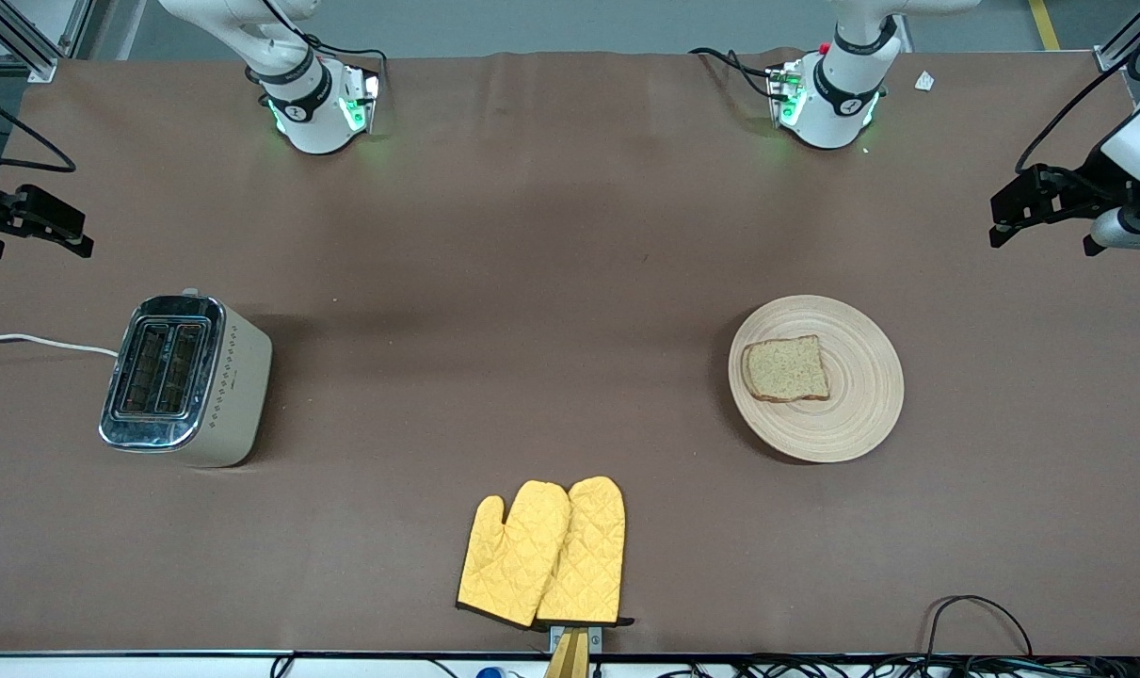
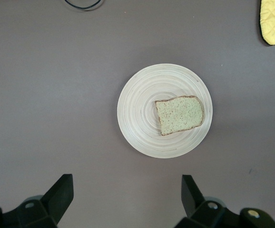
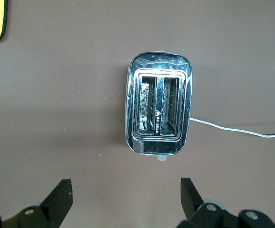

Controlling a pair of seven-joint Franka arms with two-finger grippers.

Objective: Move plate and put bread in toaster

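The light wooden plate (image 1: pixel 852 414) lies toward the left arm's end of the table, and the bread (image 1: pixel 785 368) lies flat on it. Both show in the left wrist view: plate (image 2: pixel 137 114), bread (image 2: pixel 179 114). The toaster (image 1: pixel 185 379) stands toward the right arm's end, its two slots empty; the right wrist view looks down on the toaster (image 3: pixel 159 111). My left gripper (image 1: pixel 1040 235) is held high at its end of the table, open and empty (image 2: pixel 127 180). My right gripper (image 1: pixel 40 247) is held high at its own end, open and empty (image 3: pixel 125 183).
A pair of yellow oven mitts (image 1: pixel 543 554) lies at the table edge nearest the front camera, midway between toaster and plate. The toaster's white cord (image 1: pixel 42 342) runs off the right arm's end. A black cable loop (image 1: pixel 974 612) lies at the near edge.
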